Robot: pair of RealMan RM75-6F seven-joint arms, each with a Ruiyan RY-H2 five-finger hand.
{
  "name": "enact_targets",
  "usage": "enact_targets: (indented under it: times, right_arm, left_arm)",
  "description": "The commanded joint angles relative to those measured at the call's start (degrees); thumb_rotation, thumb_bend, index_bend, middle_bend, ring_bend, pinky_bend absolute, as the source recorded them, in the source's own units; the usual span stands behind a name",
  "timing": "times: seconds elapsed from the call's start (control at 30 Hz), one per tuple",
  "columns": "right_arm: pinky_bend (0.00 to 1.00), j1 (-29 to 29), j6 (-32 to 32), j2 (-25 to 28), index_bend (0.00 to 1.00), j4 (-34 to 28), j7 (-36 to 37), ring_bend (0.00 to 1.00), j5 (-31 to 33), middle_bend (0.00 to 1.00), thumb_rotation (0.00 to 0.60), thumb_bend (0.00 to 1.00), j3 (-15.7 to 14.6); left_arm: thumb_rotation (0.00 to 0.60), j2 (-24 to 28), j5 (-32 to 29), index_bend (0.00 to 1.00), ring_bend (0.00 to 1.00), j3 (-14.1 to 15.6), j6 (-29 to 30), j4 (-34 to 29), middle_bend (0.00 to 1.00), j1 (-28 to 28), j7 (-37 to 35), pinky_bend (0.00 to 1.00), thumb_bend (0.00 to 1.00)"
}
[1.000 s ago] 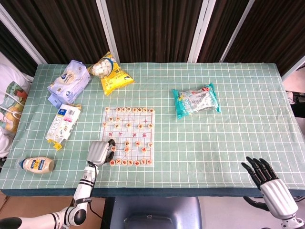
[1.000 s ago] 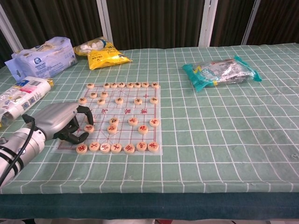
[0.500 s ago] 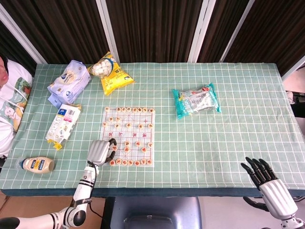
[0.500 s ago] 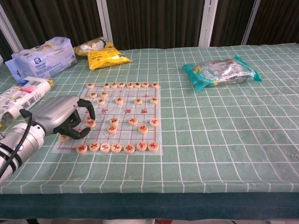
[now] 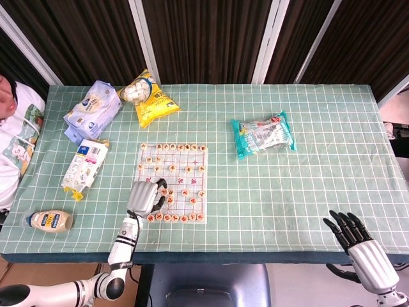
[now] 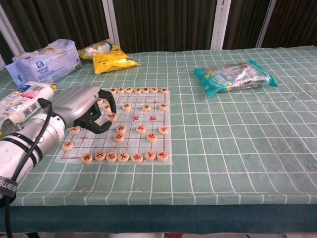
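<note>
Your left hand [image 6: 85, 110] sits over the left half of the Chinese chess board [image 6: 148, 145], fingers curled in with a round chess piece [image 6: 112, 117] pinched at the fingertips. From the chest view that piece looks lifted just off the board, a couple of rows up from the near edge; the head view puts the same hand [image 5: 146, 196] over the board's lower left corner. Loose pieces sit around it: one [image 6: 75, 130] just under the wrist, another [image 6: 68, 145] nearer the corner, plus the near row of pieces [image 6: 123, 156] lined up along the front edge.

Your right hand [image 5: 358, 242] is way off to the side, past the front right edge of the counter [image 5: 319, 185], fingers spread and nothing in it. It only shows in the head view.

Other stuff on the green checked cloth: a yellow snack bag [image 5: 151, 97] and a pale blue bag [image 5: 93, 110] at the far left, a white packet [image 5: 85, 165] lying just left of the board, a small squeeze bottle [image 5: 49, 220] near the front left corner, and a teal packet [image 5: 263, 134] well right of the board. There's also a person [image 5: 11, 128] partly visible at the left edge of the head view.
</note>
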Motion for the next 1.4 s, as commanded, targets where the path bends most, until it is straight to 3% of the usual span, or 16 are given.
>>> enact_targets:
  times: [0.03, 0.33, 1.4]
  right_arm:
    - [0.00, 0.08, -0.09, 0.08, 0.00, 0.03, 0.14, 0.00, -0.04, 0.00, 0.600, 0.25, -0.02]
    - [0.00, 0.09, -0.15, 0.21, 0.00, 0.11, 0.63, 0.00, 0.27, 0.00, 0.600, 0.25, 0.02]
    - [0.00, -0.37, 1.06, 0.86, 0.00, 0.73, 2.74, 0.00, -0.09, 0.00, 0.600, 0.25, -0.39]
  left_arm:
    - [0.600, -1.16, -1.65, 0.53, 1.00, -0.58, -0.29, 0.71, 1.00, -0.94, 1.67, 1.00, 0.37]
    - [0.600, -3.59, -5.79, 0.52, 1.00, -1.44, -1.73, 4.46, 1.00, -2.31, 2.89, 1.00, 0.37]
    - [0.600, -6.99, -7.00, 0.50, 1.00, -0.91, -1.45, 8.35, 1.00, -4.52, 4.27, 1.00, 0.37]
